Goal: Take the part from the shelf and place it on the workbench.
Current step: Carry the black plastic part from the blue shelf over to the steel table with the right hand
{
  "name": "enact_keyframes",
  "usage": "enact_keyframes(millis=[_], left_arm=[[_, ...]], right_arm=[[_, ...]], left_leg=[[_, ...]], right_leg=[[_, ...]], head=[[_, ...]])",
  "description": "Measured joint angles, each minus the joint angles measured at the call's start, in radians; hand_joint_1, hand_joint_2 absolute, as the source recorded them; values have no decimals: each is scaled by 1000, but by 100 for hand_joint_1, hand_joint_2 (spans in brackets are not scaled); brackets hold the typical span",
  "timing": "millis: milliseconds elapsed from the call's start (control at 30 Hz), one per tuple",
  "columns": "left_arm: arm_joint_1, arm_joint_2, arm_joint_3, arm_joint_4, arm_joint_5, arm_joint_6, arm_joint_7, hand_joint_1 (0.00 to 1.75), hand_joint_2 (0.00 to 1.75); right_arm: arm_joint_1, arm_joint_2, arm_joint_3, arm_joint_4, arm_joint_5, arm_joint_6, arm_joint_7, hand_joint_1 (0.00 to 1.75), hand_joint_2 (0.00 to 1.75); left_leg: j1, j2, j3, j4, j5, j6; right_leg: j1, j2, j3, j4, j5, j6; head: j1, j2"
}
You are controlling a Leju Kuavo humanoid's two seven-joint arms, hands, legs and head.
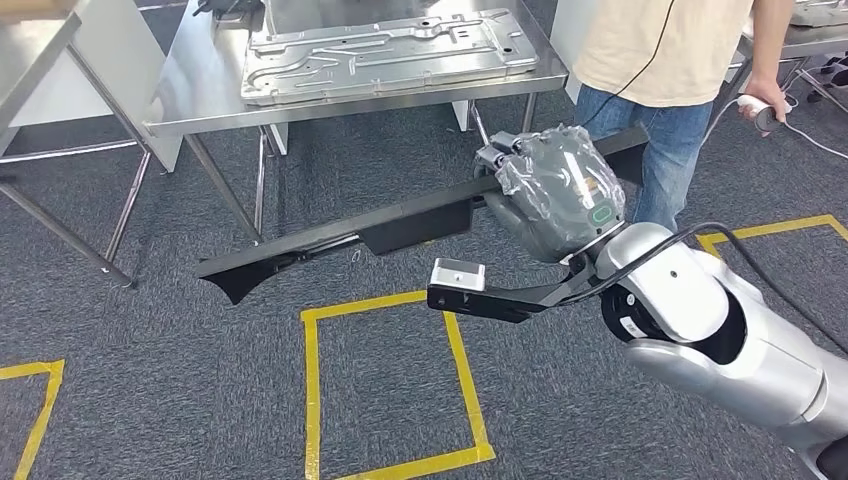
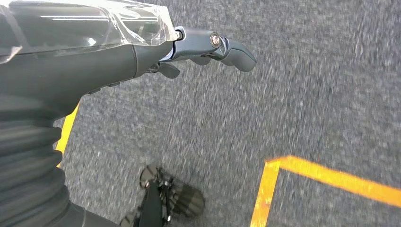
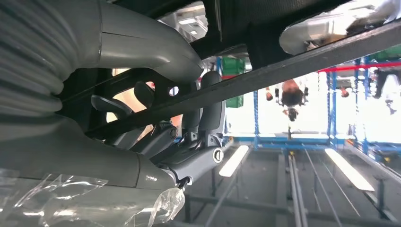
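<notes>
You've got the workbench top left in the head view, steel top already carrying a pressed metal panel; bare steel runs along its near edge, my guess for the drop.

Below it the part, a long black trim strip, hangs level over the carpet, not yet on the bench. The right hand grasps it near one end, so most of the length cantilevers out to the left (expect the free tip to sag and swing when you turn). Palm is wrapped in clear film.

A person stands just past the hand, holding a controller; keep the strip's short end clear of them.

The right wrist view adds what the head view hides: fingers curl around the strip's thin edge with the thumb behind it, a real wrap and not a pinch.

The left wrist view has the left hand hanging over carpet and yellow floor tape, fingers loosely curled, holding nothing.
</notes>
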Motion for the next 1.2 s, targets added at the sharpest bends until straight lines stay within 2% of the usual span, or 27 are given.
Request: enact_keyframes(millis=[67, 100, 133, 200, 233, 267, 300, 333, 400, 433, 467, 533, 600, 633, 667, 733, 767, 800, 833, 900, 933, 967, 1000, 1100, 1133, 1200], left_arm=[[1, 1, 0, 0, 1, -8, 0, 0, 175], [1, 2, 0, 0, 2, -11, 0, 0, 175], [1, 2, 0, 0, 4, -14, 0, 0, 175], [1, 3, 0, 0, 5, -21, 0, 0, 175], [1, 4, 0, 0, 5, -23, 0, 0, 175], [2, 4, -1, 0, 6, -24, 0, 0, 175], [2, 4, -1, 0, 7, -23, 0, 0, 175], [1, 4, -1, 0, 7, -21, 0, 0, 175], [-1, 6, -1, 0, 8, -19, 1, 0, 175], [-2, 7, -1, 0, 8, -18, 2, 0, 175], [-2, 8, -1, 0, 8, -18, 3, 0, 175], [-2, 9, -2, 0, 7, -17, 4, 0, 175], [-1, 10, -2, 0, 6, -17, 4, 0, 175], [-1, 10, -2, 0, 5, -17, 4, 0, 175], [-1, 10, -2, 0, 3, -18, 4, 0, 175], [-3, 10, -3, 0, 1, -21, 4, 0, 175], [-3, 10, -3, 0, 1, -22, 4, 0, 175], [-2, 10, -4, 0, 1, -24, 4, 0, 175], [-2, 10, -5, 0, 1, -24, 4, 0, 175], [-1, 10, -8, 0, 0, -22, 4, 0, 175], [-2, 10, -9, 0, -1, -21, 4, 0, 175], [-3, 10, -9, 0, -2, -19, 4, 0, 175], [-4, 10, -10, 0, -2, -18, 4, 0, 175], [-4, 10, -12, 0, -2, -16, 4, 0, 175], [-4, 10, -12, 0, -2, -15, 4, 0, 175], [-5, 10, -14, 0, -2, -15, 4, 0, 175]], right_arm=[[9, -2, 0, 1, 1, 6, -2, 175, 175], [11, -2, -2, 1, 0, 9, -3, 175, 175], [12, -3, -3, 2, 0, 11, -3, 175, 175], [16, -4, -7, 2, -1, 16, -5, 175, 175], [19, -4, -9, 3, -2, 20, -7, 175, 175], [23, -4, -10, 4, -4, 23, -10, 175, 175], [27, -4, -11, 4, -6, 26, -13, 175, 175], [29, -4, -12, 4, -8, 28, -15, 175, 175], [31, -4, -15, 4, -9, 29, -20, 175, 175], [31, -4, -17, 4, -9, 29, -21, 175, 175], [32, -4, -19, 5, -9, 30, -22, 175, 175], [34, -4, -21, 6, -9, 31, -22, 175, 175], [36, -4, -24, 7, -9, 31, -22, 175, 175], [36, -5, -26, 8, -9, 31, -23, 175, 175], [37, -5, -27, 8, -9, 31, -23, 175, 175], [41, -5, -27, 8, -9, 31, -24, 175, 175], [44, -5, -27, 8, -10, 31, -25, 175, 175], [47, -5, -27, 8, -10, 31, -26, 175, 175], [49, -5, -27, 8, -10, 31, -27, 175, 175], [49, -5, -28, 8, -9, 31, -28, 175, 175], [49, -5, -28, 8, -9, 31, -29, 175, 175], [49, -5, -28, 8, -9, 31, -29, 175, 175], [49, -5, -28, 8, -9, 31, -30, 175, 175], [49, -5, -29, 8, -9, 31, -32, 175, 175], [49, -5, -29, 8, -9, 31, -32, 175, 175], [48, -5, -30, 8, -9, 31, -32, 175, 175]], left_leg=[[3, 2, -2, 5, -6, -4], [5, 5, -11, 24, -19, -9], [7, 9, -29, 64, -41, -14], [10, 15, -93, 199, -103, -24], [10, 17, -126, 265, -125, -26], [11, 17, -148, 304, -131, -26], [10, 18, -152, 302, -118, -24], [10, 18, -135, 258, -88, -21], [5, 21, -69, 109, -17, -7], [1, 23, -43, 50, 4, 0], [-4, 25, -28, 16, 12, 5], [-10, 24, -22, 2, 11, 10], [-5, 23, -14, -8, 14, 16], [-2, 22, -8, -15, 16, 20], [0, 22, -3, -19, 17, 24], [-2, 21, 1, -20, 14, 31], [-3, 19, 3, -19, 12, 32], [-3, 18, 4, -19, 11, 33], [-2, 15, 7, -18, 9, 31], [-2, 11, 14, -15, 1, 24], [-4, 10, 15, -10, -4, 19], [-6, 9, 15, -7, -9, 15], [-8, 9, 14, -6, -11, 11], [-5, 10, 8, 5, -22, 1], [-3, 11, -4, 32, -38, -5], [3, 15, -60, 148, -90, -18]], right_leg=[[0, -1, 0, -1, 1, -12], [-1, -2, 1, -2, 1, -18], [-2, -3, 2, -2, 2, -22], [-2, -3, 3, -2, 0, -27], [-2, -3, 3, -2, -1, -29], [-1, -2, 4, -2, -2, -30], [-1, -2, 6, -2, -3, -30], [0, -1, 8, -2, -5, -30], [1, -1, 13, -3, -8, -28], [2, -1, 13, -3, -10, -25], [2, -2, 12, -4, -10, -21], [2, -4, 12, -6, -10, -10], [1, -4, 10, 5, -21, -1], [1, -4, -1, 32, -38, 2], [2, -3, -23, 82, -64, 3], [3, -2, -94, 219, -119, 4], [3, -2, -122, 268, -130, 5], [3, -3, -133, 281, -123, 6], [3, -3, -121, 249, -96, 6], [3, -2, -57, 112, -25, 4], [3, -2, -27, 50, -3, 1], [4, -2, -8, 11, 8, -2], [6, -1, 0, -5, 6, -7], [6, -2, 2, -9, 5, -22], [5, -3, 4, -10, 4, -27], [2, -4, 8, -11, 1, -34]], head=[[0, 0], [-1, 0], [-2, 0], [-3, 0], [-4, 0], [-4, 0], [-4, 0], [-4, 0], [-4, 0], [-4, 0], [-4, 0], [-4, 0], [-3, 0], [-1, 0], [0, 0], [2, 0], [3, 0], [3, 0], [3, 0], [3, 0], [3, 0], [3, 0], [3, 0], [2, 0], [1, 0], [-2, 0]])
